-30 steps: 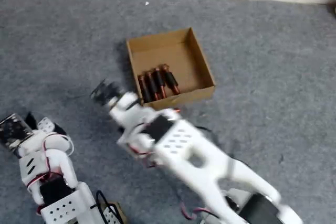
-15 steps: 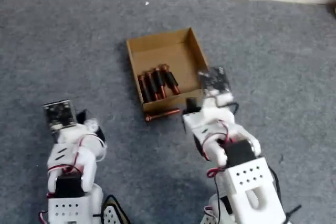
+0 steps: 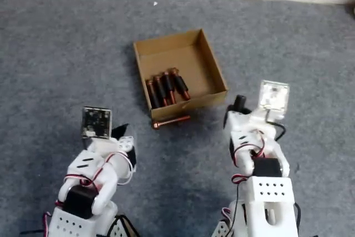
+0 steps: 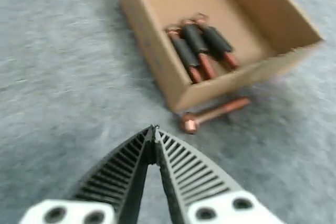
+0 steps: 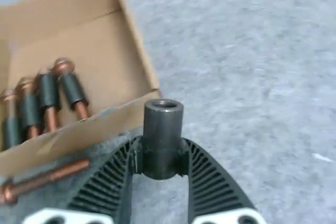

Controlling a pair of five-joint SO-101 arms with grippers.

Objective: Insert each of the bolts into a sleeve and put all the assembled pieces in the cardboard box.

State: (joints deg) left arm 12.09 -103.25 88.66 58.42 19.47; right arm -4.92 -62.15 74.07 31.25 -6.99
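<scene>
Your right pincer (image 5: 160, 155) is clamped on a short, dark grey metal sleeve (image 5: 163, 124), held upright with its open bore facing up. The ribbed fingers grip the sleeve from its sides, and its lower end shows between them. The pincer hangs just off the near right corner of the open brown cardboard box (image 3: 176, 59), above the grey felt-like surface (image 3: 66, 54).

Your left pincer (image 4: 154, 139) is pinched together, its ribbed black tips meeting with nothing between them. It sits well back from the box's near left corner. From the high view most of it is tucked under the wrist's camera board (image 3: 96, 122).

One bare copper-coloured bolt (image 3: 172, 121) lies flat on the surface outside the box, along its near wall, with the head toward the box's left corner. You cannot tell whether it touches the cardboard.

Inside the box, close to its left wall, four assembled pieces (image 3: 166, 89) lie side by side. Each is a copper bolt wearing a black sleeve, with the head pointing to the box's far wall. The left wrist view lets you count three, because the box's left wall stands in front of where the fourth lies. In the right wrist view the frame edge cuts through the piece nearest that wall and through the loose bolt's head.
</scene>
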